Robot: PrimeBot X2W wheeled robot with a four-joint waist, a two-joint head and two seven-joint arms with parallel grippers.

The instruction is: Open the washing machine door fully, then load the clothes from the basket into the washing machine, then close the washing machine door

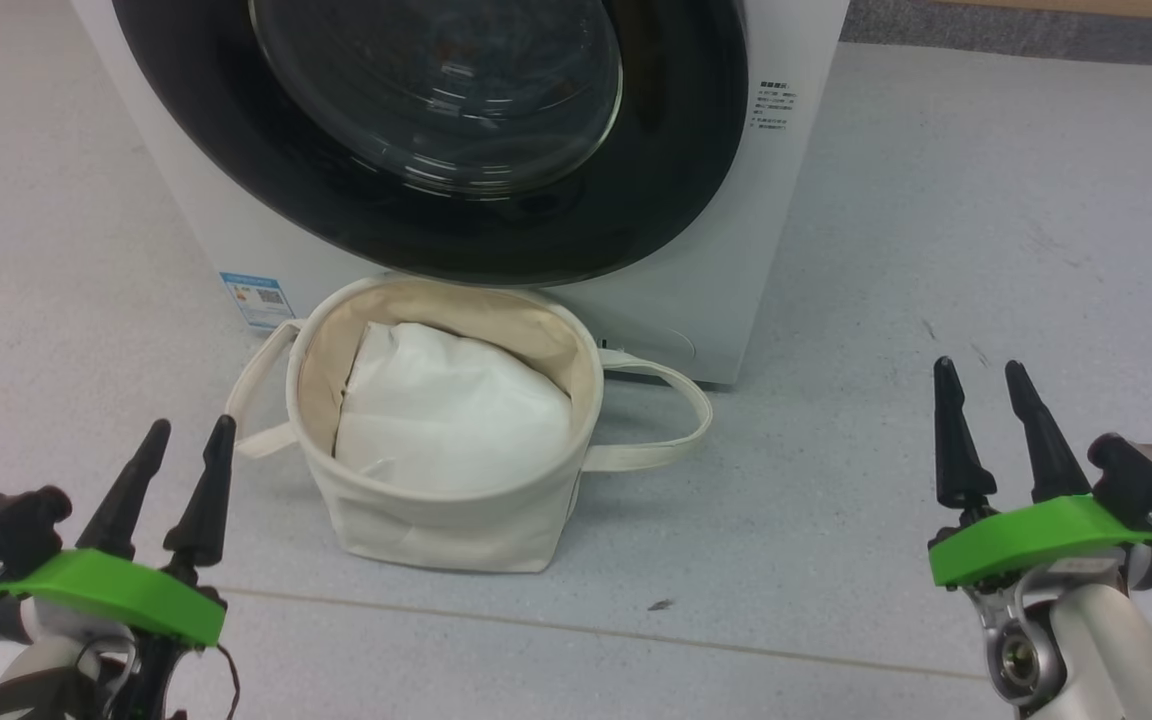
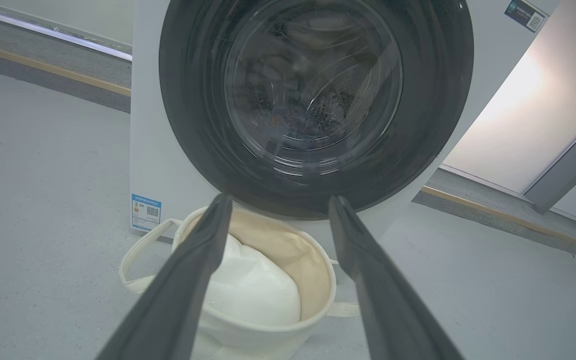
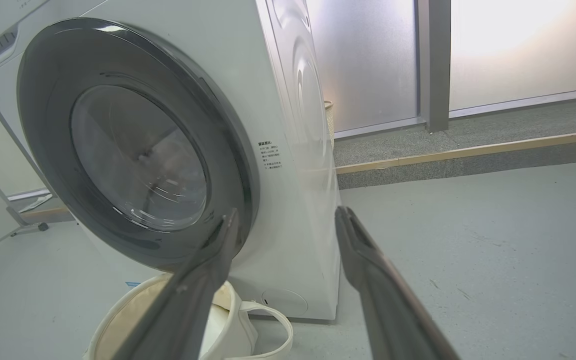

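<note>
Left pincer: I am seeing the left pincer [image 1: 193, 424] hanging at 8 o'clock in my head view, over the floor [image 1: 986, 250], fingers standing apart and gripping nothing.
Right pincer: the right pincer [image 1: 978, 364] is hanging at 4 o'clock, well apart from the basket, its fingers also spread and carrying nothing.
Door: the washing machine door [image 1: 436, 110] is sitting shut against the washing machine [image 1: 766, 200] at 12 o'clock.
Basket: the basket [image 1: 436, 520] is standing upright on the floor at the centre of my view, just in front of the machine and under the door's lower rim, with its loop handles drooping out toward 3 and 9 o'clock.
Inside the basket: a white liner cloth [image 1: 446, 410] is lying bunched in it.
Drum: dim shapes are showing behind the glass in my left wrist view, but I am not managing to tell what they are.
Sticker: a blue label [image 1: 258, 298] is sitting low on the machine front, at 10 o'clock from the basket.
</note>
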